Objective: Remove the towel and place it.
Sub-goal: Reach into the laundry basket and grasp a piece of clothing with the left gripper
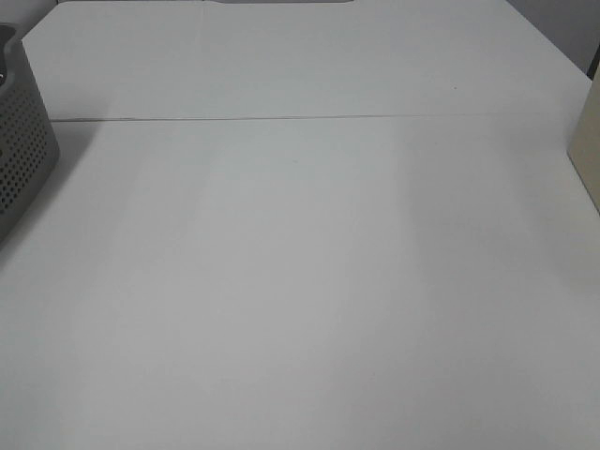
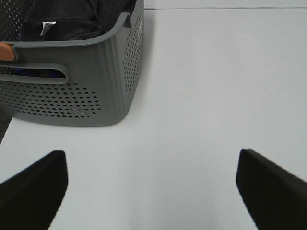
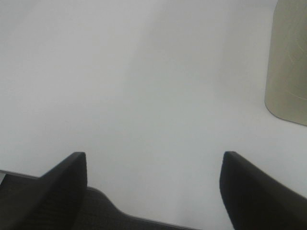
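Observation:
The dark towel (image 2: 72, 17) lies bunched inside a grey perforated basket (image 2: 96, 86), with a small white tag showing, in the left wrist view. The basket's corner (image 1: 23, 150) shows at the left edge of the exterior high view; the towel is hidden there. My left gripper (image 2: 151, 187) is open and empty, over the white table a short way from the basket. My right gripper (image 3: 153, 187) is open and empty over bare table. Neither gripper shows in the exterior high view.
A beige box-like object (image 1: 588, 150) stands at the right edge of the table and also shows in the right wrist view (image 3: 288, 62). A seam (image 1: 300, 118) runs across the white table. The table's edge (image 3: 48, 179) lies under the right gripper.

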Robot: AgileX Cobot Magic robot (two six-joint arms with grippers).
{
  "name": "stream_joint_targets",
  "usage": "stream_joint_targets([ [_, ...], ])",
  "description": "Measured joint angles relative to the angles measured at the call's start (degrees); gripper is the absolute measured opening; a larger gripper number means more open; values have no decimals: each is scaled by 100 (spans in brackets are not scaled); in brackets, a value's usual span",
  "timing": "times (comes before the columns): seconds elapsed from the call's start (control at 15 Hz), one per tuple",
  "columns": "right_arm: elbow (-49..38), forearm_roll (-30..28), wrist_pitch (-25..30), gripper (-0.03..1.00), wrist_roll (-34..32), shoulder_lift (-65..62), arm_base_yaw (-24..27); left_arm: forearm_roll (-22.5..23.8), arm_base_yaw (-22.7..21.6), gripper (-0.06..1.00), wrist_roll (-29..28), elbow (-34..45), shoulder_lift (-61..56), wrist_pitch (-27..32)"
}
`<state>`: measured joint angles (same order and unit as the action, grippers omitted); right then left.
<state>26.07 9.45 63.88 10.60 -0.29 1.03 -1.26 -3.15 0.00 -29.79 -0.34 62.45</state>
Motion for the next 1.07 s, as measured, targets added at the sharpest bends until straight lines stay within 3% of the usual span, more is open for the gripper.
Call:
stream_joint_targets([
  [0.2, 0, 0, 0, 74, 0, 0, 0, 86, 0, 99, 29, 0, 0, 0],
  [1.07, 0, 0, 0, 74, 0, 0, 0, 126, 0, 99, 29, 0, 0, 0],
])
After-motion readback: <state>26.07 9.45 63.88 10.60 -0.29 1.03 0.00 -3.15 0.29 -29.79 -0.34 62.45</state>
